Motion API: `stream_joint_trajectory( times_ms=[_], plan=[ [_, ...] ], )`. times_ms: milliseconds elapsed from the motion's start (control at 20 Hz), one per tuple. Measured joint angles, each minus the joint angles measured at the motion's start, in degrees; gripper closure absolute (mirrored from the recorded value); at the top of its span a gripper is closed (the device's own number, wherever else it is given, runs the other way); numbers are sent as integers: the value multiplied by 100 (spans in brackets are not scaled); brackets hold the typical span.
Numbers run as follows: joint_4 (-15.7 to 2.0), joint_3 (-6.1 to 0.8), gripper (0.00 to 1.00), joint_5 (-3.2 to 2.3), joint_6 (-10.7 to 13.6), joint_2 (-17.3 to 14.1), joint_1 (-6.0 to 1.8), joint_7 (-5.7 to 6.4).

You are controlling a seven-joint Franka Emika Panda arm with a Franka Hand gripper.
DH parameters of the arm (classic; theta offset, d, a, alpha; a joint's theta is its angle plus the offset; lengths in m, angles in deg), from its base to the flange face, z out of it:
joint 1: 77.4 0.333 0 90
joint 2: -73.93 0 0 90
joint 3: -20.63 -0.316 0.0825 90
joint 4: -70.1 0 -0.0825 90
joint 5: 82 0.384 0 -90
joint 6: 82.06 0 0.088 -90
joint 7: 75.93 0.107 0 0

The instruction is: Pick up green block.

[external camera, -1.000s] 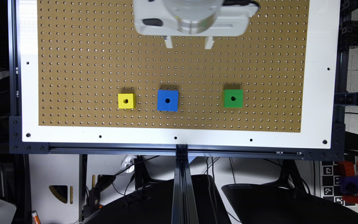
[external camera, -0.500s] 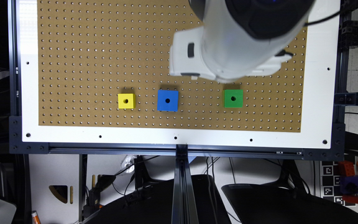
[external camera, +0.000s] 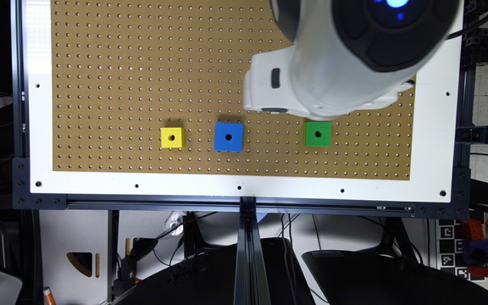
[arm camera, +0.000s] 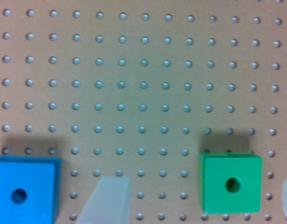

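Three holed cubes in a row on the brown pegboard (external camera: pixel 142 84) of the bench, well apart from one another: yellow cube (external camera: pixel 172 137) toward the exterior view's left, larger blue cube (external camera: pixel 228 137) in the middle, green block (external camera: pixel 317 134) toward the exterior view's right. Green block flat on the board, dark round hole in its top face, free of any contact. White arm body (external camera: pixel 333 72) overhead, its lower edge overlapping the board just behind the green block. In the wrist view — blurred at the frame edge — fingers (arm camera: pixel 108 200) spread wide, one pale tip between blue cube (arm camera: pixel 24 191) and green block (arm camera: pixel 231 183), a sliver of the other past the block's far side; green block between the two tips, touching neither. Nothing held.
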Motion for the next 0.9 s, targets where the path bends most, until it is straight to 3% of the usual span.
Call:
stream_joint_trajectory(
  times_ms=[100, 200, 600, 750, 900],
  plan=[
    [-71, -143, 0, -28, 0, -54, 6, 172],
    [-142, -202, 0, -36, 0, -115, 12, 242],
    [-303, -214, 0, -51, -12, -369, 16, 259],
    [-315, -213, 0, -108, -233, -661, 16, 267],
    [-333, -213, 0, -114, -298, -757, 16, 267]
  ],
)
